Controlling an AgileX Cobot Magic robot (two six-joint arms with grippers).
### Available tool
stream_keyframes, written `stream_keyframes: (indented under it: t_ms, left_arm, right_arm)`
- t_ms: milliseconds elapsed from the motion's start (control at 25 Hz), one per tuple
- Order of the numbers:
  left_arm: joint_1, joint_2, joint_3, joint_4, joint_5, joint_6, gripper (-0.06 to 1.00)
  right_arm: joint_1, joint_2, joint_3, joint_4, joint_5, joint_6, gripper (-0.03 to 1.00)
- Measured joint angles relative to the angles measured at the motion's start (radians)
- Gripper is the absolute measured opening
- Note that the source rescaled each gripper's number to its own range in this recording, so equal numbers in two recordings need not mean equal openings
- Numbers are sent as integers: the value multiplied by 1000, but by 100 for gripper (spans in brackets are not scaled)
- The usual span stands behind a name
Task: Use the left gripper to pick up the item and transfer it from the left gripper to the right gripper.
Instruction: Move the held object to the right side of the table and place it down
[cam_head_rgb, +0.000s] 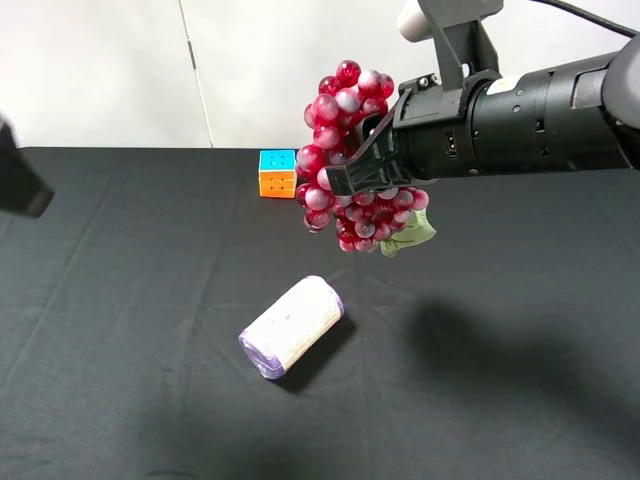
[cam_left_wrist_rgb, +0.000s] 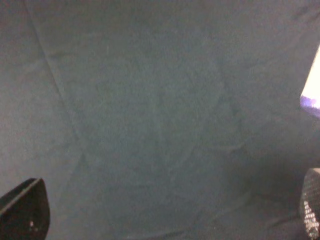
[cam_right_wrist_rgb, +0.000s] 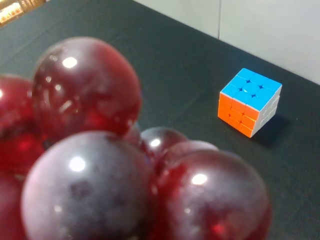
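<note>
The bunch of dark-red grapes (cam_head_rgb: 340, 105) hangs in the air above the back of the table, its green leaf (cam_head_rgb: 410, 235) at the lower end. My right gripper (cam_head_rgb: 352, 165), on the thick cylindrical arm, is shut on the bunch at mid-length. In the right wrist view the grapes (cam_right_wrist_rgb: 100, 165) fill the near field and hide the fingers. My left gripper (cam_head_rgb: 20, 182) is a dark shape at the far left edge, well away from the grapes. In the left wrist view its fingertips (cam_left_wrist_rgb: 25, 210) stand wide apart with nothing between them, above bare cloth.
A white roll with purple ends (cam_head_rgb: 292, 326) lies on the black cloth (cam_head_rgb: 120, 300) at the middle; its end shows in the left wrist view (cam_left_wrist_rgb: 312, 90). A colourful puzzle cube (cam_head_rgb: 277, 172) sits at the back, also in the right wrist view (cam_right_wrist_rgb: 250, 101).
</note>
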Motion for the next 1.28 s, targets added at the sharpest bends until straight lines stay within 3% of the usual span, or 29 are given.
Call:
stream_keyframes:
  t_ms: [600,840,1280]
  left_arm:
    - [0,-451,316,-6,0,-5,100]
    - [0,-653,456,-96,-8,11,100]
    - [0,-824,470,-151,-21,75,100]
  right_arm:
    - [0,0,0,0,14,3,2]
    - [0,0,0,0,28,3,2]
    - [0,0,0,0,46,16,2]
